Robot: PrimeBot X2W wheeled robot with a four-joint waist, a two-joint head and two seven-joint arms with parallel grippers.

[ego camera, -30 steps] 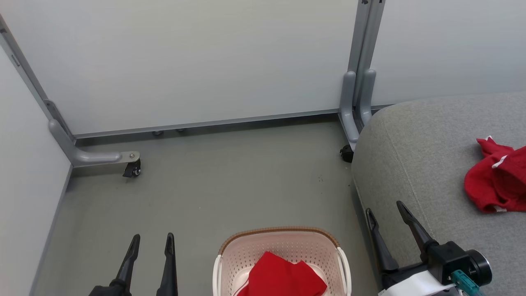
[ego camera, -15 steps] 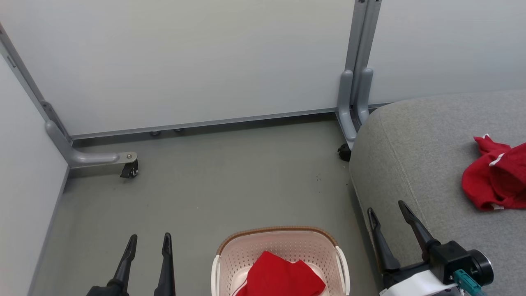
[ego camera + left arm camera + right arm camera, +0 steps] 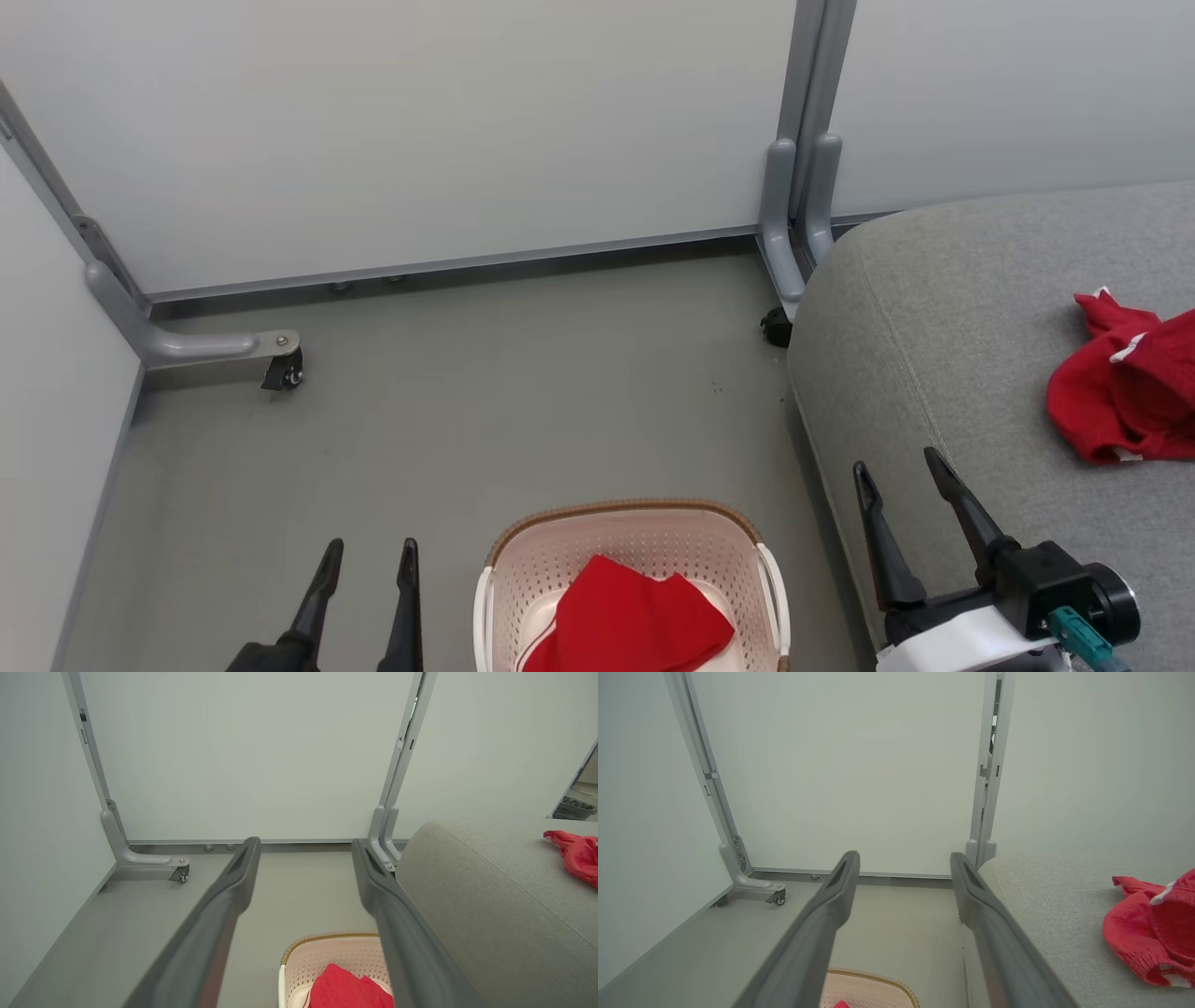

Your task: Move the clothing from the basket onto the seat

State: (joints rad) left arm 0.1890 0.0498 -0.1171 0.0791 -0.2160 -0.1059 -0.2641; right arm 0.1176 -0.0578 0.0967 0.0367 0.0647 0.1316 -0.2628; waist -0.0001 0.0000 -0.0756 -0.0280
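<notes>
The cream perforated basket [image 3: 635,539] with a brown rim sits on the floor at the bottom middle, with red clothing [image 3: 625,625] lying inside it. Another red garment [image 3: 1125,392] with white trim lies on the grey seat [image 3: 952,317] at the right. My left gripper [image 3: 372,556] hangs open to the left of the basket, nothing between its fingers. Open as well, my right gripper [image 3: 896,462] hovers over the seat's front corner, right of the basket. Both wrist views show the basket [image 3: 327,952] [image 3: 864,989] below the spread fingers.
Pale partition panels stand behind and at the left, on grey metal feet with black casters [image 3: 280,371] [image 3: 775,327]. Grey floor [image 3: 467,411] lies between the panels, the basket and the seat.
The head camera has tilted and shifted a little, so the whole scene sits slightly higher. Both grippers stay open and hold nothing; the garments lie as before.
</notes>
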